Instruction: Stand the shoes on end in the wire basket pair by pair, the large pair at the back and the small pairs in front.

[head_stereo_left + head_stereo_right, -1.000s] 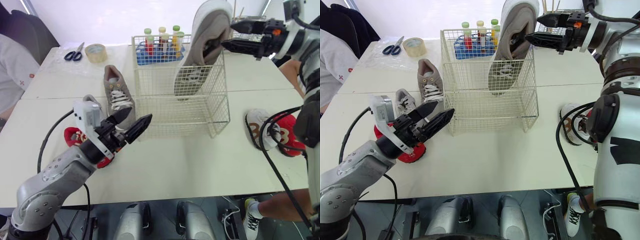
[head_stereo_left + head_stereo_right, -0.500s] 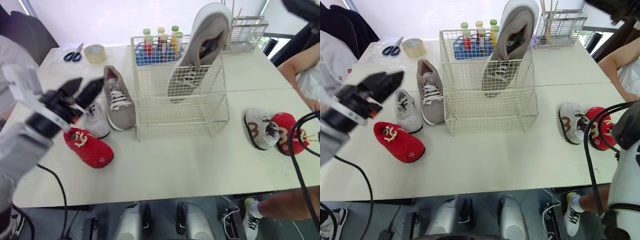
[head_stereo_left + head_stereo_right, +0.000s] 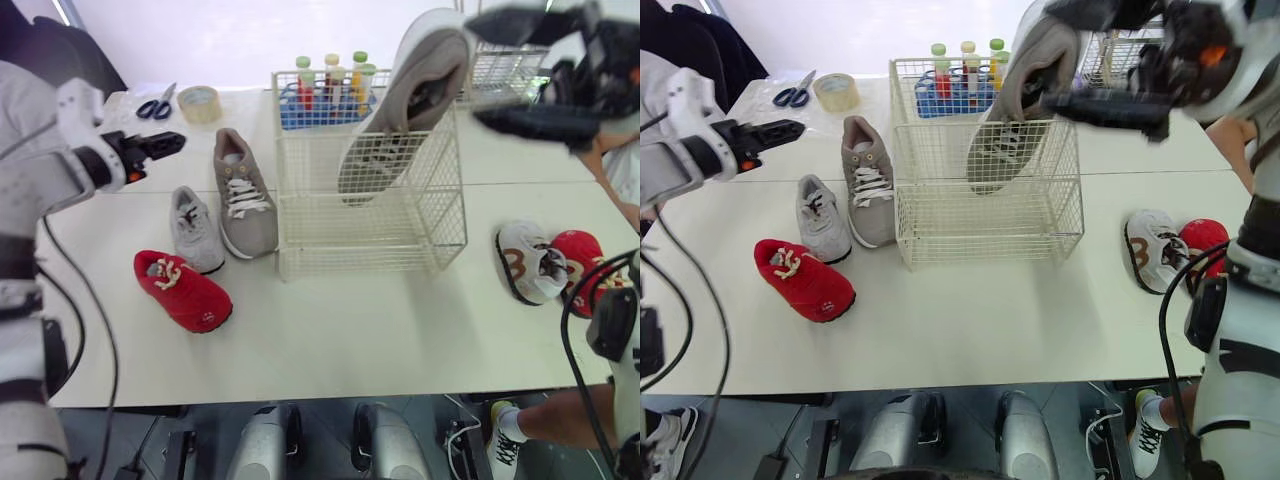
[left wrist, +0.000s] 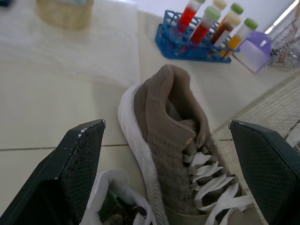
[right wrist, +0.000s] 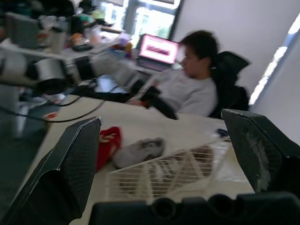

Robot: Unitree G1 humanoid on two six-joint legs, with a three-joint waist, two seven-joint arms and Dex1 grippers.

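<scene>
One large grey sneaker (image 3: pixel 243 193) lies on the desk (image 3: pixel 350 320) left of the wire basket (image 3: pixel 330 235); probably light and soft-sided, best pinched at its stiffer heel collar; left end effector (image 3: pixel 165 143) and right end effector (image 3: pixel 482 68) both spread.

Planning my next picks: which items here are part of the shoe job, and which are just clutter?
Job: wire basket, upright large shoe, flat large shoe, small grey shoe, left red shoe, right red shoe, white-brown shoe.
Clutter: scissors, tape roll, tube rack.
</scene>
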